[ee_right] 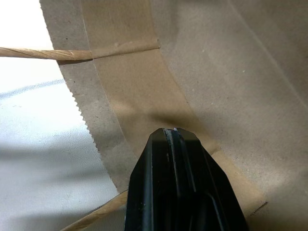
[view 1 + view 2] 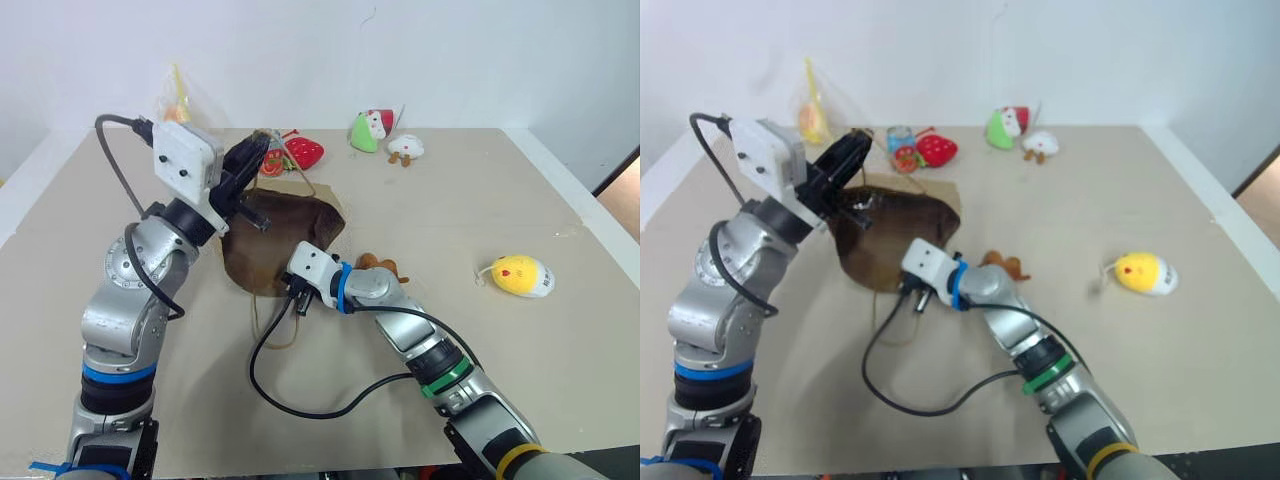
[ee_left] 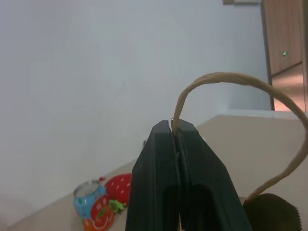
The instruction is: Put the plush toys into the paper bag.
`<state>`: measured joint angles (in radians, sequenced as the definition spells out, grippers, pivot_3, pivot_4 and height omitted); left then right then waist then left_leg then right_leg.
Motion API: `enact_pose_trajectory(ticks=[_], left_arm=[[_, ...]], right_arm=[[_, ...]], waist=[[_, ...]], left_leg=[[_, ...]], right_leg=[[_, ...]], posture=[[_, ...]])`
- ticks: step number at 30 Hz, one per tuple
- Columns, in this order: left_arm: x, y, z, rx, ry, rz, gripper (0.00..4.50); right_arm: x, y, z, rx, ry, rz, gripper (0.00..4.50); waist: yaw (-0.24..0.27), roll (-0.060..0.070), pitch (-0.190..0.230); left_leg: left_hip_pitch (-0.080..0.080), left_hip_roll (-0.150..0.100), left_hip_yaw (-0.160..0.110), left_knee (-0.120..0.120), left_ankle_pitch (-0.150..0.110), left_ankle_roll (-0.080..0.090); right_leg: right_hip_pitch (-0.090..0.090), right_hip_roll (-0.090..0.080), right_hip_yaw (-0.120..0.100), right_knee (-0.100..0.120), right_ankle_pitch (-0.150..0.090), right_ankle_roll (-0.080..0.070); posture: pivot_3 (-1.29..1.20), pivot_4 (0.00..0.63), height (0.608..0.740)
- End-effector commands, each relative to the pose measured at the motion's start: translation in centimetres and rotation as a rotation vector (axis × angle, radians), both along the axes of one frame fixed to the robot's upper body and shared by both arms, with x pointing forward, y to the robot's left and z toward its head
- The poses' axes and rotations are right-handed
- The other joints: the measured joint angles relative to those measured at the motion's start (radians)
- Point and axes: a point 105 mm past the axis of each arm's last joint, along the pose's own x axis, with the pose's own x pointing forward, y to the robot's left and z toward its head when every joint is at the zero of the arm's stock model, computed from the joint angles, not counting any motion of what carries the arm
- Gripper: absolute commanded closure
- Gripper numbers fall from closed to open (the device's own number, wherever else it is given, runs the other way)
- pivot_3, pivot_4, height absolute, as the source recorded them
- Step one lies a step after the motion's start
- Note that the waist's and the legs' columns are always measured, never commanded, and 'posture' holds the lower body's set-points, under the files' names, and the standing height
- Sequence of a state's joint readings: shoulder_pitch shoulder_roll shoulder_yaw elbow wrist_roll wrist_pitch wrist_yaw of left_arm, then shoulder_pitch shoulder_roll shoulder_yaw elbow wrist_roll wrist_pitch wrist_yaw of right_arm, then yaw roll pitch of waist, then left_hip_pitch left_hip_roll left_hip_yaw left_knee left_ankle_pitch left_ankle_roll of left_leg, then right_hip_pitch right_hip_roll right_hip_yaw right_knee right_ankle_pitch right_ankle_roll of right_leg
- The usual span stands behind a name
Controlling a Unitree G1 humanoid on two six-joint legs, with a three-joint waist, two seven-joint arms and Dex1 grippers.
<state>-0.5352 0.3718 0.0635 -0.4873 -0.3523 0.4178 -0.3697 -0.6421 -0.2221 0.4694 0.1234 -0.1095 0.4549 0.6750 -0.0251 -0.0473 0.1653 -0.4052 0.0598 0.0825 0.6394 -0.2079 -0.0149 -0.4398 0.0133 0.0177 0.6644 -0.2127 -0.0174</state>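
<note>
Raising left gripper (image 3: pixel 175 132) clamped on handle (image 3: pixel 226 79)

**Camera placement: head pair and two wrist units**

The head's two eyes look forward and down over the table (image 2: pixel 560 380), sharing the whole scene. The left wrist camera looks level toward the wall. The right wrist camera sits close against the paper bag (image 1: pixel 216 72).

Bright, even light falls from above on the pale tabletop (image 2: pixel 480 200), leaving only soft, short shadows beside the yellow plush toy (image 2: pixel 522 275) and under the arms. The inside of the paper bag (image 2: pixel 280 240) reads dark. In the left wrist view the black pincer (image 3: pixel 175 139) is close and slightly soft, the wall behind plain and washed pale. The right wrist view shows a white glare patch beside the paper.
</note>
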Motion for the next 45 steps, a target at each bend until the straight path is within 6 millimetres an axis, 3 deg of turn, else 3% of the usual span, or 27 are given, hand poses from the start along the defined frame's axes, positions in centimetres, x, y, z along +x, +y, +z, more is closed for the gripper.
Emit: enact_pose_trajectory(ticks=[1, 8, 20, 26, 32, 37, 38, 41, 44, 45], left_arm=[[-1.2, -0.4, 2.2, 0.033, -0.127, -0.024, 4.5], [-1.0, -0.3, 2.6, 0.035, -0.141, -0.019, 4.5], [0.5, 1.9, -1.3, -0.018, 0.045, 0.086, 4.5], [0.4, 1.9, -1.6, -0.023, 0.055, 0.089, 4.5], [0.4, 1.4, -1.6, -0.013, 0.046, 0.077, 4.5], [0.4, 1.2, -1.8, -0.004, 0.049, 0.063, 4.5], [0.4, 1.2, -1.8, -0.004, 0.05, 0.062, 4.5], [0.4, 1.1, -1.9, -0.001, 0.056, 0.053, 4.5], [0.4, 1.0, -2.0, 0.0, 0.058, 0.047, 4.5], [0.4, 0.9, -2.1, -0.002, 0.059, 0.045, 4.5]], right_arm=[[-0.7, 0.1, -1.5, -0.028, 0.049, 0.017, 4.47], [-0.6, 0.0, -1.4, -0.026, 0.044, 0.012, 4.47], [-0.6, 0.0, -1.1, -0.012, 0.034, 0.017, 4.47], [-0.9, -0.4, 1.1, 0.042, 0.003, 0.017, 4.47], [-2.7, -3.0, 3.8, 0.119, -0.002, -0.003, 4.47], [-4.6, -6.4, 6.4, 0.152, 0.008, -0.003, 3.11], [-4.9, -7.4, 7.3, 0.167, 0.008, -0.003, 2.55], [-5.7, -9.7, 9.7, 0.231, 0.03, 0.0, 1.76], [-5.1, -13.0, 10.7, 0.253, 0.057, -0.076, 0.88], [-4.3, -14.6, 10.4, 0.209, 0.03, -0.134, 0.3]], waist=[[0.0, 0.0, 0.0], [0.0, 0.0, 0.0], [0.0, 0.0, 0.0], [0.001, 0.0, 0.0], [0.002, 0.0, 0.0], [0.002, 0.0, 0.0], [0.002, 0.0, 0.0], [0.002, -0.001, 0.001], [0.001, -0.002, 0.002], [0.002, -0.002, 0.002]], left_leg=[[0.0, 0.0, 0.0, 0.0, 0.0, 0.0], [0.0, 0.0, 0.0, 0.0, 0.0, 0.0], [0.0, 0.0, 0.0, 0.0, 0.0, 0.0], [0.0, 0.0, 0.0, 0.0, 0.0, 0.0], [-0.002, 0.001, 0.0, -0.001, 0.0, 0.0], [-0.002, 0.0, 0.0, -0.001, 0.0, 0.0], [-0.002, 0.0, 0.0, -0.001, 0.0, 0.0], [-0.002, -0.001, -0.001, -0.001, 0.0, 0.0], [-0.001, -0.002, -0.001, -0.001, 0.0, 0.0], [-0.001, -0.002, -0.001, -0.001, 0.0, 0.0]], right_leg=[[0.0, 0.0, 0.0, 0.0, 0.0, 0.0], [0.0, 0.0, 0.0, 0.0, 0.0, 0.0], [0.0, 0.0, 0.0, 0.0, 0.0, 0.0], [0.0, -0.001, 0.0, 0.0, 0.0, 0.0], [-0.001, -0.002, 0.0, 0.0, -0.001, 0.0], [-0.001, -0.002, -0.001, -0.001, -0.001, 0.001], [-0.001, -0.003, -0.001, -0.001, -0.001, 0.001], [-0.001, -0.002, -0.001, -0.001, -0.001, 0.0], [-0.001, -0.001, -0.001, -0.001, -0.001, 0.0], [-0.001, -0.001, -0.001, -0.001, -0.001, 0.0]], posture=[[0.0, 0.15, 0.74], [0.0, 0.15, 0.74], [0.0, 0.15, 0.74], [0.0, 0.15, 0.74], [0.0, 0.15, 0.74], [0.0, 0.15, 0.74], [0.0, 0.15, 0.74], [0.0, 0.15, 0.74], [0.0, 0.15, 0.74], [0.0, 0.15, 0.74]])
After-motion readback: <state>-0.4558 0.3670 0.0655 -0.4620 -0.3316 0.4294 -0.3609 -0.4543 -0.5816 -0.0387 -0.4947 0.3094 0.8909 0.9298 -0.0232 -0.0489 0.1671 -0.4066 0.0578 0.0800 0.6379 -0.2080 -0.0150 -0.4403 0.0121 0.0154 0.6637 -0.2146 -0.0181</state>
